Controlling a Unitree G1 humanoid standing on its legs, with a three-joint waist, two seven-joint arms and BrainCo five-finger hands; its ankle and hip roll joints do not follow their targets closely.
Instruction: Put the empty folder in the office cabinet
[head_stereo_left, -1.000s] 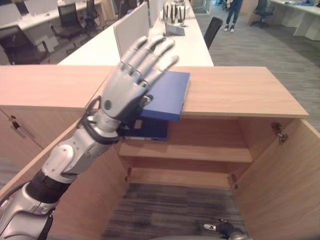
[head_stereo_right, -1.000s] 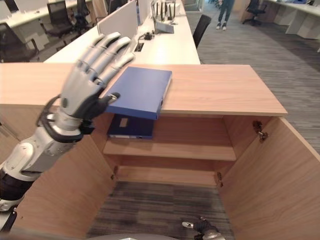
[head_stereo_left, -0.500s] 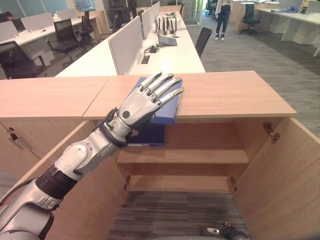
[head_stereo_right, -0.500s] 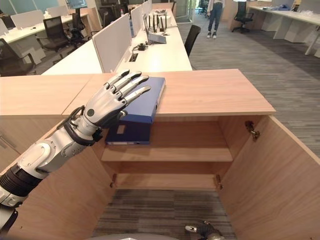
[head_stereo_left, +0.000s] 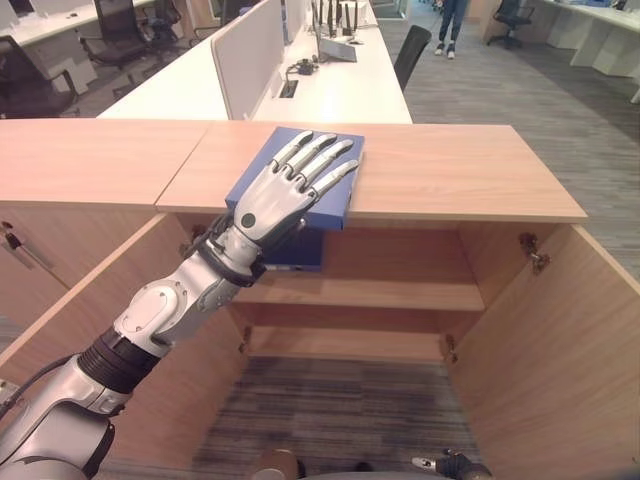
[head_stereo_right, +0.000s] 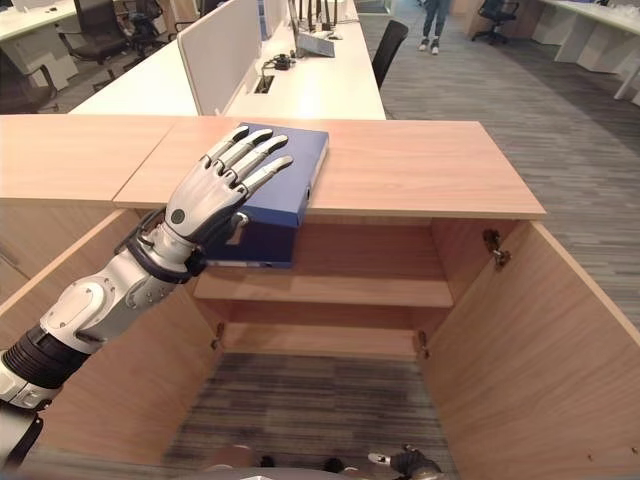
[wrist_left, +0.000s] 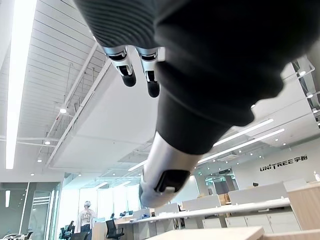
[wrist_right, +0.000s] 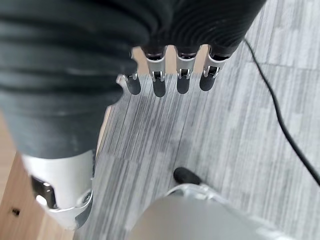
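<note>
The office cabinet (head_stereo_left: 470, 180) is seen with both doors swung wide and its inner shelf (head_stereo_left: 370, 293) bare apart from a dark blue binder (head_stereo_right: 255, 243) at the shelf's left end. The blue folder (head_stereo_left: 335, 195) is laid flat on the cabinet's wooden top, its long axis running away from the robot, and its near end juts past the front edge, directly above the binder. The left hand (head_stereo_left: 285, 190) is held open in the air, higher than the folder's cover, with straight fingers, palm down; nothing is clasped. The folder is thus lower than this hand and farther from the robot, and the opening lies below and toward the robot. It is judged that the folder must be drawn off the front edge and lowered to the shelf. The right hand (wrist_right: 167, 80) is hung low over the carpet, fingers relaxed and empty, well apart from the folder.
</note>
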